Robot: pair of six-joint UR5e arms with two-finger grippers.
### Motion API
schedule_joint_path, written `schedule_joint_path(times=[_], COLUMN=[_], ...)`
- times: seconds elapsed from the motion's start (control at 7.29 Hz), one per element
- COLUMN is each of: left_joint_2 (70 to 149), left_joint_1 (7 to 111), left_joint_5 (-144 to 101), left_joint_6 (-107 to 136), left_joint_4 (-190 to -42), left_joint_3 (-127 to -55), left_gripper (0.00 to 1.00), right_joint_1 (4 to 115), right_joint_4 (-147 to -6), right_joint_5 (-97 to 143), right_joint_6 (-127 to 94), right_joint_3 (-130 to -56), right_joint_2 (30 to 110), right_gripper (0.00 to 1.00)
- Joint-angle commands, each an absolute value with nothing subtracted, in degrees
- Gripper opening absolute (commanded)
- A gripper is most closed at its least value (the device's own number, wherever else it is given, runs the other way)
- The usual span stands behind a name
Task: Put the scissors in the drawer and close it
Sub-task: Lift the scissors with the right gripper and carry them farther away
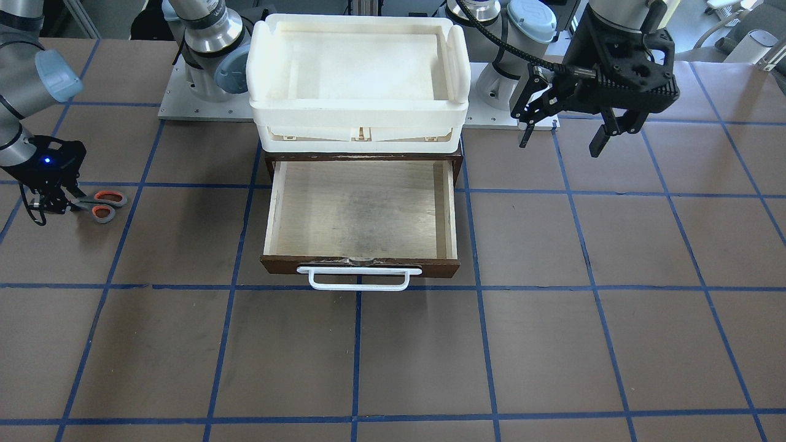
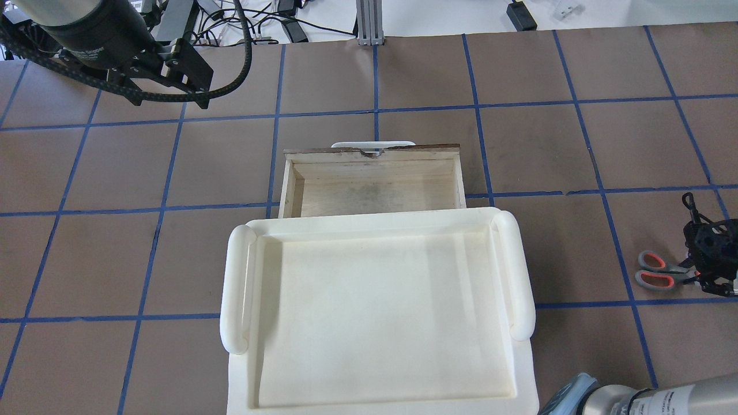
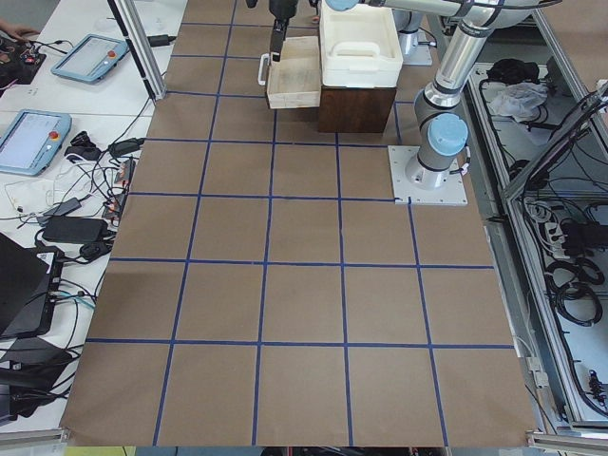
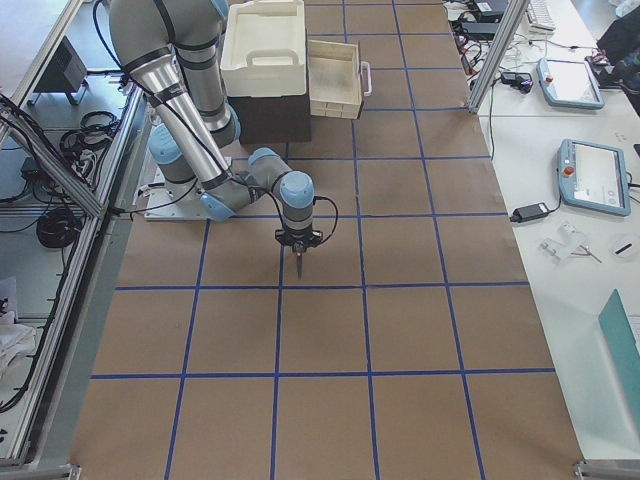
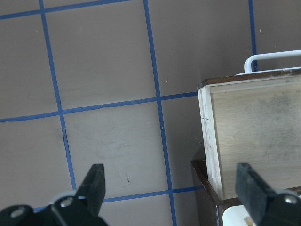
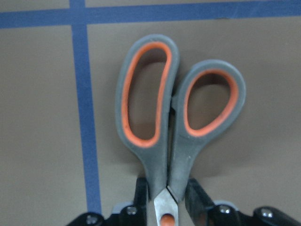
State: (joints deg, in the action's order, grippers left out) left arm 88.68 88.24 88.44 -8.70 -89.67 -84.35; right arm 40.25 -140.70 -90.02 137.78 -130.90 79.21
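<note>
The scissors [image 1: 101,205] with orange-and-grey loop handles lie flat on the brown table, far out on my right side, and show again as scissors [image 2: 657,270] from overhead. My right gripper [image 1: 66,205] is down at table level, and its two fingers press against the scissors [image 6: 164,141] just below the loops, near the pivot. The blades stick out past the gripper. The drawer [image 1: 362,265] stands pulled open with nothing on its pale plywood floor. My left gripper [image 1: 565,132] hangs open in the air beside the drawer [image 5: 209,136], with nothing between its fingers [image 5: 96,181].
A white plastic bin [image 1: 359,116] sits on the dark cabinet above the drawer. The drawer's white bar handle [image 1: 359,279] sticks out toward the operators' side. Blue tape lines grid the brown table. Tablets and cables lie on side benches [image 3: 38,142].
</note>
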Motion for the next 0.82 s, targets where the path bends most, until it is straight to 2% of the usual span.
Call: schedule_joint_path(times=[0.0, 0.41, 0.69], left_joint_2=[88.68, 88.68, 88.68], left_joint_1=[88.24, 88.33, 88.24], left_joint_5=[88.42, 88.42, 88.42], left_joint_6=[-8.7, -8.7, -8.7], left_joint_4=[-89.65, -89.65, -89.65], left_joint_3=[-84.38, -84.38, -84.38], left_gripper=[1.0, 1.0, 1.0], right_joint_1=[40.25, 40.52, 42.87], right_joint_4=[-140.8, -134.17, -122.56], right_joint_5=[-90.0, -89.04, -88.94], right_joint_6=[137.81, 137.64, 136.85], right_joint_3=[-130.61, -125.28, -114.31], right_joint_2=[79.71, 83.84, 84.55], right_gripper=[0.12, 0.09, 0.08])
